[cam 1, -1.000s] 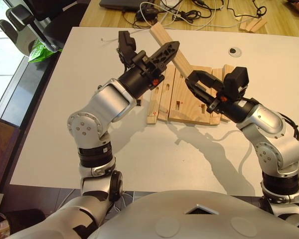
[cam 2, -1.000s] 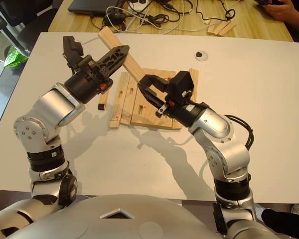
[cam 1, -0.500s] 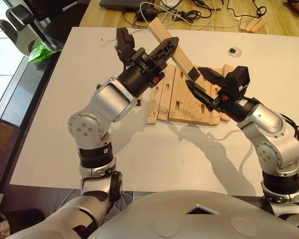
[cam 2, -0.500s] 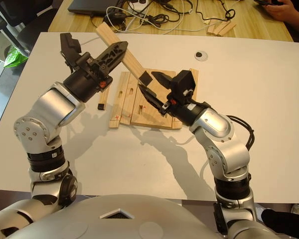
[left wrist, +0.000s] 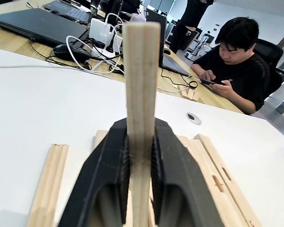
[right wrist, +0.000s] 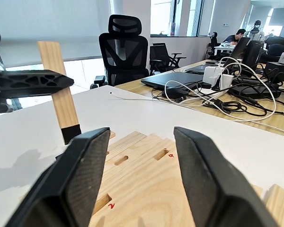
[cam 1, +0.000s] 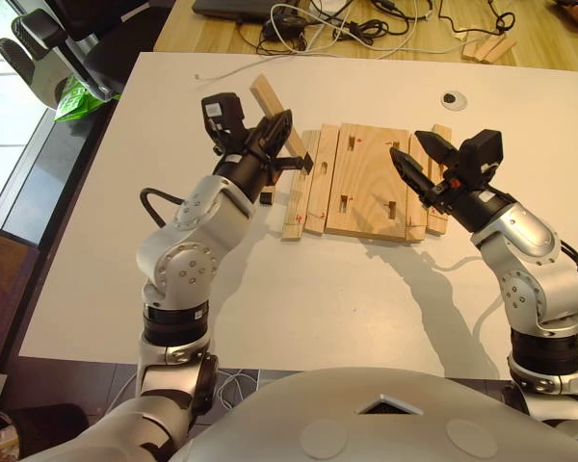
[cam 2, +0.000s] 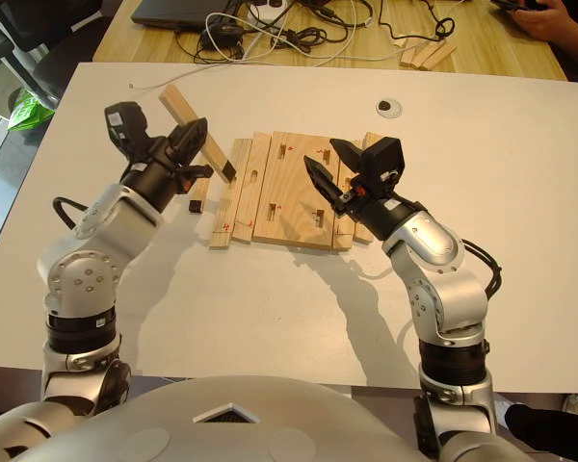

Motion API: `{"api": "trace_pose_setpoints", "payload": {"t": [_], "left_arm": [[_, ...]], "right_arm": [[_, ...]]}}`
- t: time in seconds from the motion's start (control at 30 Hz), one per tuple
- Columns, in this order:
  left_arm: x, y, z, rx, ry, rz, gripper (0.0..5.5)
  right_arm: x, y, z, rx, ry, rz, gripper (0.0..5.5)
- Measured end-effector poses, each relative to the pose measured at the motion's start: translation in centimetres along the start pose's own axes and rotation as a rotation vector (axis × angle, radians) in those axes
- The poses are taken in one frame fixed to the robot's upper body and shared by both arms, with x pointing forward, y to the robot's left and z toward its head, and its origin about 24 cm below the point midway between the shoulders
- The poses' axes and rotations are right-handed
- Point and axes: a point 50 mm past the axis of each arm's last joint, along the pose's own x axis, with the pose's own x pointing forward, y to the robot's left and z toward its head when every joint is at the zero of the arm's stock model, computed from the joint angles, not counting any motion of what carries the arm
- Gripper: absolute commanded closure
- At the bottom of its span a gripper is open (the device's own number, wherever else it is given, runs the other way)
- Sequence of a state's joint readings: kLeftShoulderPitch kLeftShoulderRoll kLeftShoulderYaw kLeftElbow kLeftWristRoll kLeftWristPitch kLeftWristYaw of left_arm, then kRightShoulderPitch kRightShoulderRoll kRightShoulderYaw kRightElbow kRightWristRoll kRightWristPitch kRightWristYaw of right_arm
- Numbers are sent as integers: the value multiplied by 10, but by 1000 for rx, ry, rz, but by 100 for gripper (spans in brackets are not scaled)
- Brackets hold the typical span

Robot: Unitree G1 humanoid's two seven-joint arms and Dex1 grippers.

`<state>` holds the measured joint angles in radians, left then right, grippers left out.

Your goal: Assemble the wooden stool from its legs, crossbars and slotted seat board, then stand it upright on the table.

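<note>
Pulled leftward from the gaping right gripper (cam 1: 407, 144), a pale black-tipped wooden leg (cam 1: 268, 96) is clamped by the left gripper (cam 1: 284, 142), beside the slotted seat board (cam 1: 366, 168).

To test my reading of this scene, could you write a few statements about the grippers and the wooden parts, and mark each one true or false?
1. The left gripper is shut on a wooden leg with a black tip. True.
2. The right gripper holds a crossbar. False: it is open and empty, over the right part of the seat board.
3. The seat board lies flat on the table. True.
4. The stool is assembled and stands upright. False: wooden bars lie loose beside the seat board.
</note>
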<state>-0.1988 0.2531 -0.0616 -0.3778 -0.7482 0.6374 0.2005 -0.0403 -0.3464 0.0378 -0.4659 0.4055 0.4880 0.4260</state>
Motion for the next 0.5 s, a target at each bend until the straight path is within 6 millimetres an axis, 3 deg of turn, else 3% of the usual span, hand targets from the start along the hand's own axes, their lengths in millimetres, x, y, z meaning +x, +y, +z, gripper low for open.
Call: {"api": "trace_pose_setpoints", "payload": {"t": [0.2,0.5], "left_arm": [[12,5,-9,152,-62,42,509],[27,1,-30,140,-49,39,509]], "right_arm": [[1,1,-1,11,-9,0,301],[2,1,-1,10,-16,0,301]]}}
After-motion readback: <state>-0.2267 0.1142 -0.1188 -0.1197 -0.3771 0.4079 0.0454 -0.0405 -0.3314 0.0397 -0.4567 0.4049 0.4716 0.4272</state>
